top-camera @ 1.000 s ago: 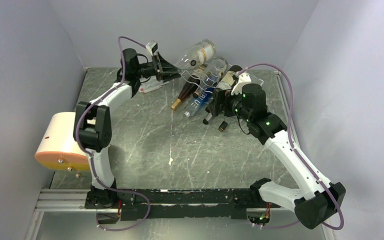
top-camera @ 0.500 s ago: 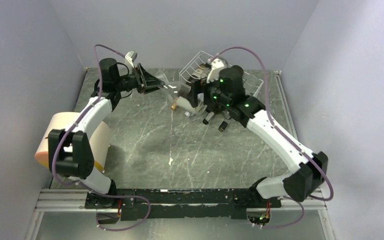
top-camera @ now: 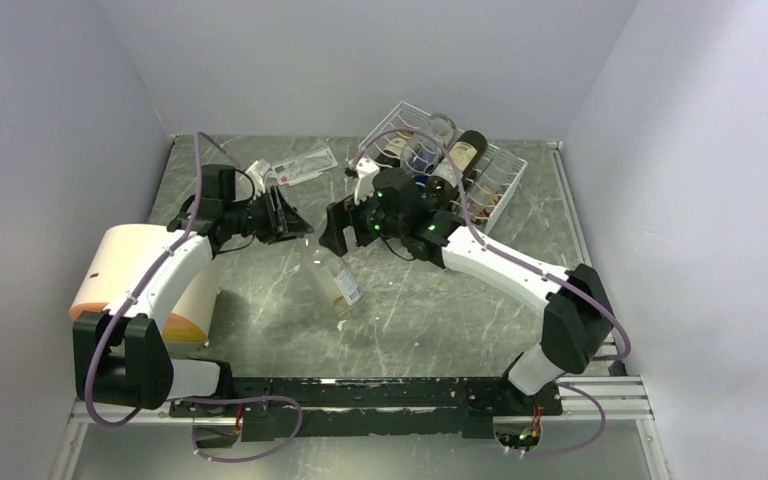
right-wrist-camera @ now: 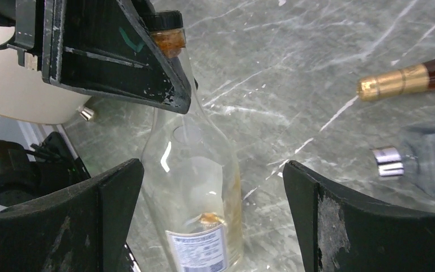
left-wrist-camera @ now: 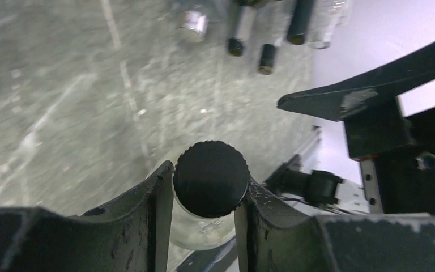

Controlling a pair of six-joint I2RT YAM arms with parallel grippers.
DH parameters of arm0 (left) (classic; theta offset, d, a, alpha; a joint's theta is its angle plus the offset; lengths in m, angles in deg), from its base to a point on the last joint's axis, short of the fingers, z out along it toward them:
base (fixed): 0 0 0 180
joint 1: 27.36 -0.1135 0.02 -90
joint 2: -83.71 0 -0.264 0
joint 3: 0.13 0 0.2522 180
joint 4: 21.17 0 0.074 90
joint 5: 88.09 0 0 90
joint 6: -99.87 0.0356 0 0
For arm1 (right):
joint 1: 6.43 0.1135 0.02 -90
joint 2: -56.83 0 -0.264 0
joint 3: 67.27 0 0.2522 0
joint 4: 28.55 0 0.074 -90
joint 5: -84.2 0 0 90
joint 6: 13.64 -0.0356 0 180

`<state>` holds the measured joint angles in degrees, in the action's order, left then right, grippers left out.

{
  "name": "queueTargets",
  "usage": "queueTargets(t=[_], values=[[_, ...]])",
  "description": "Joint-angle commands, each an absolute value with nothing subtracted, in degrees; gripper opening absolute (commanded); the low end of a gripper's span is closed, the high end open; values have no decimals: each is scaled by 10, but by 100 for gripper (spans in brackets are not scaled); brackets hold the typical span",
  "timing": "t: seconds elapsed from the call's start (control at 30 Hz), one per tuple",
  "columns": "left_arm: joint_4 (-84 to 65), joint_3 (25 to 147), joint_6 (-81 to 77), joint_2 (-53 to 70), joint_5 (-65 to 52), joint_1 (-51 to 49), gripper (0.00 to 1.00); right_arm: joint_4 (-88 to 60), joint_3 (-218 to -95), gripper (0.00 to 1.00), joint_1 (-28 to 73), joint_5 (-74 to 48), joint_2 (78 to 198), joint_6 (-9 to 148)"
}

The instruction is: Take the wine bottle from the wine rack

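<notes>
Grey marbled stone makes up the table (top-camera: pixel 410 320), boxed in by pale walls, and the wine bottle (top-camera: pixel 332 282) hangs tilted over its open middle, well apart from the wine rack (top-camera: pixel 508 185) at the far right, where the other bottles (top-camera: pixel 460 155) lie. The left gripper (top-camera: pixel 295 228) is clenched on the neck just under the black cap (left-wrist-camera: pixel 210 178), so the whole bottle depends on that one narrow hold. Whether its base touches the table cannot be told. The right gripper (top-camera: pixel 337 235) stands spread wide, its jaws still short of the bottle. The bottle is clear glass and looks nearly empty, so it is probably fairly light, but it is stiff, smooth and breakable, and a knock on the stone could crack it. The neck is a good place to pinch, since the lip under the cap should stop it sliding through. The wide body with the paper label (right-wrist-camera: pixel 197 249) looks likely to give the open jaws a steadier second hold.
</notes>
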<state>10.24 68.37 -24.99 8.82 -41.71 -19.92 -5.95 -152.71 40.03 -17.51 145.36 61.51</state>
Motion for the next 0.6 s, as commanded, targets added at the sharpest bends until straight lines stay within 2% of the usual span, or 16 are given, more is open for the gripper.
queueTargets(t=[0.0, 0.33, 0.57], values=[[168, 716, -210, 126, -361, -195, 7, -116, -1514, 100, 409, -197, 1480, 619], [297, 789, -118, 167, -109, -157, 7, -125, -1487, 100, 413, -181, 1455, 609], [316, 893, -79, 132, -19, -157, 7, -96, -1461, 100, 413, -150, 1398, 616]])
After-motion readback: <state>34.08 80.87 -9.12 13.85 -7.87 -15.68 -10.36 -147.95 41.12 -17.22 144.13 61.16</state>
